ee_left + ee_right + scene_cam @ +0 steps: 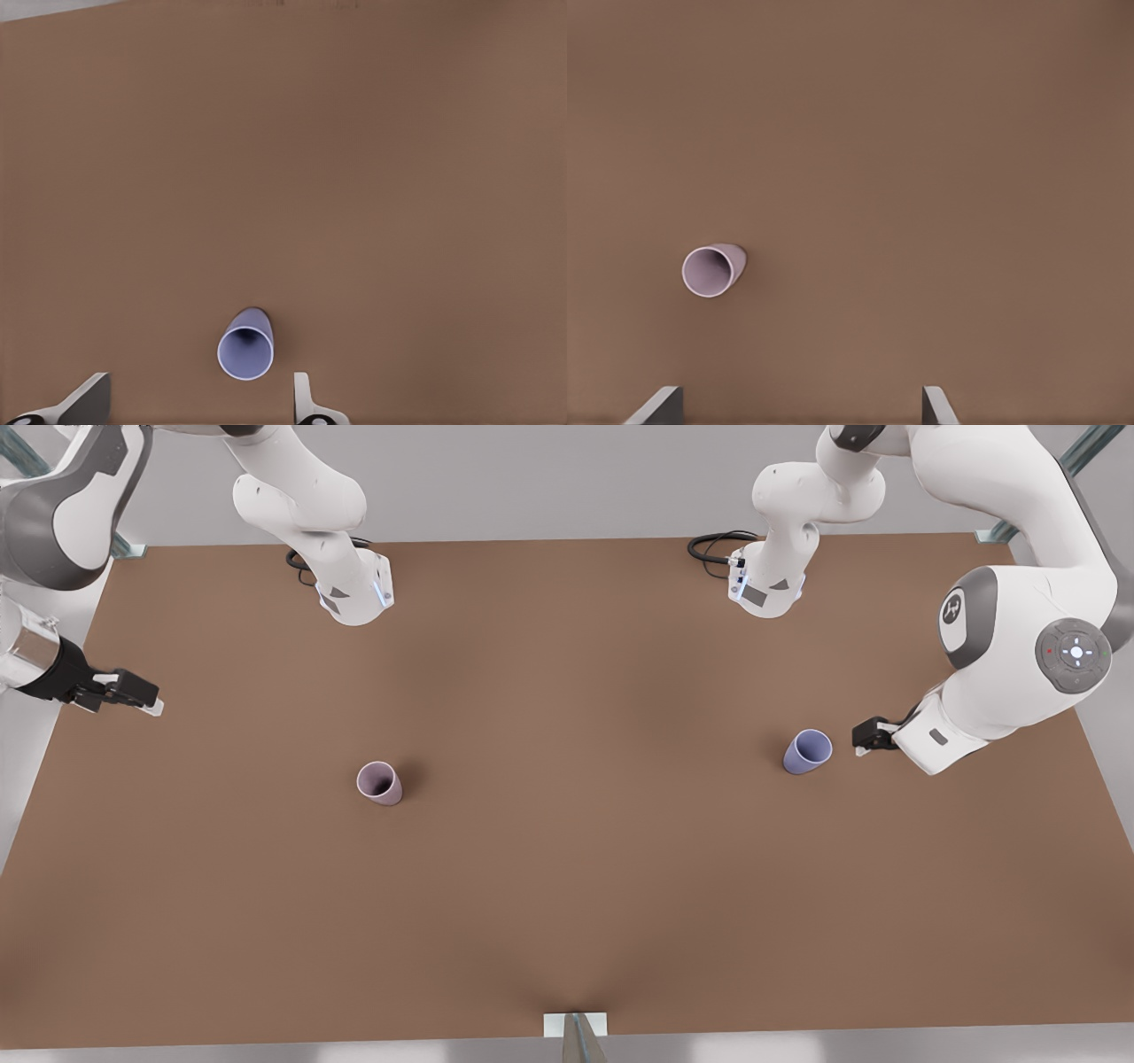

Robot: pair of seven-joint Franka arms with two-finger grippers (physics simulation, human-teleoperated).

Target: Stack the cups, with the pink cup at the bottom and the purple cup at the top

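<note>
The pink cup (379,783) (710,270) stands upright, mouth up, on the brown table left of centre in the front view. The purple cup (807,751) (245,347) stands upright on the front view's right. My left gripper (864,737) (195,409) is open, hovering just beside the purple cup on the side toward the table's right edge. Its fingertips (303,397) are apart from the cup. My right gripper (146,700) (799,412) waits open near the table's left edge in the front view, well away from the pink cup and holding nothing.
The brown table (567,886) carries just the two cups, wide apart. Two arm bases (354,593) (766,584) stand along the far edge. A small mount (576,1027) sits at the middle of the near edge.
</note>
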